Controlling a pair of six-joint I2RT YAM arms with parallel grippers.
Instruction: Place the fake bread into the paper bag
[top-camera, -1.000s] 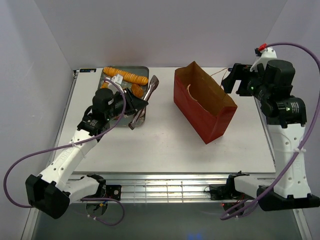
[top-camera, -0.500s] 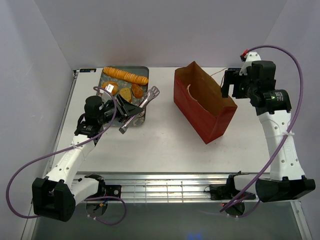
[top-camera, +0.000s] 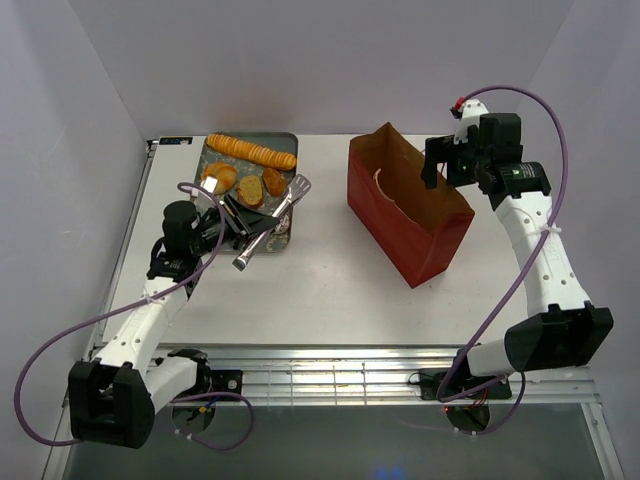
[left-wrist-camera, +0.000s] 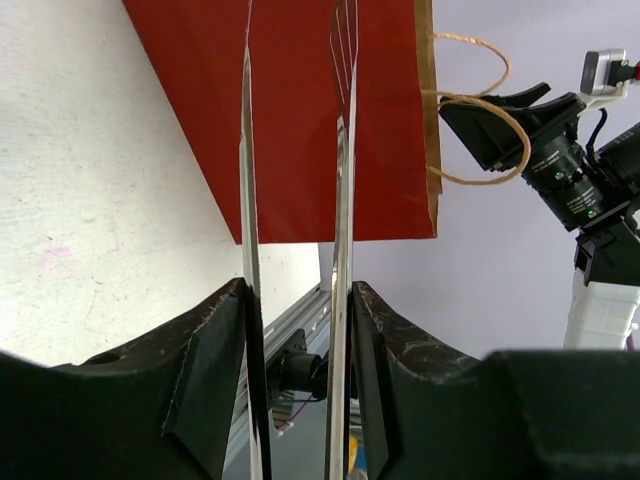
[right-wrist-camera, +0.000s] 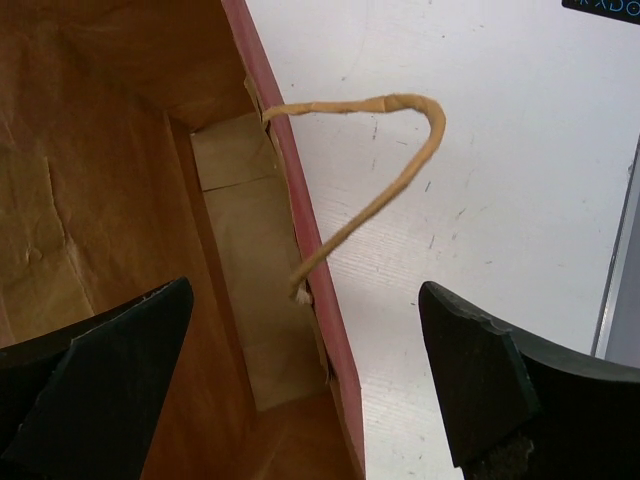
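The fake bread lies on the grey tray (top-camera: 288, 140) at the back left: a long ridged loaf (top-camera: 251, 151), a round bun (top-camera: 220, 176) and two slices (top-camera: 250, 189). My left gripper (top-camera: 238, 216) is at the tray's near edge, shut on the metal tongs (top-camera: 268, 220); in the left wrist view my gripper (left-wrist-camera: 300, 340) pinches both tong arms (left-wrist-camera: 344, 150). The red paper bag (top-camera: 405, 210) stands open at centre right. My right gripper (top-camera: 438, 163) is open over its far rim; in the right wrist view it (right-wrist-camera: 305, 375) straddles the rim (right-wrist-camera: 300, 230) below a string handle (right-wrist-camera: 385, 150).
The white table ends at a metal rail (top-camera: 350, 375) in front. Grey walls close in the back and both sides. In the left wrist view the bag's red side (left-wrist-camera: 300, 100) fills the top and my right arm (left-wrist-camera: 560, 160) stands behind it.
My left arm has drawn back toward its base with the tongs, uncovering the bun and slices. My right arm has swung left, bringing its open gripper over the bag's far rim.
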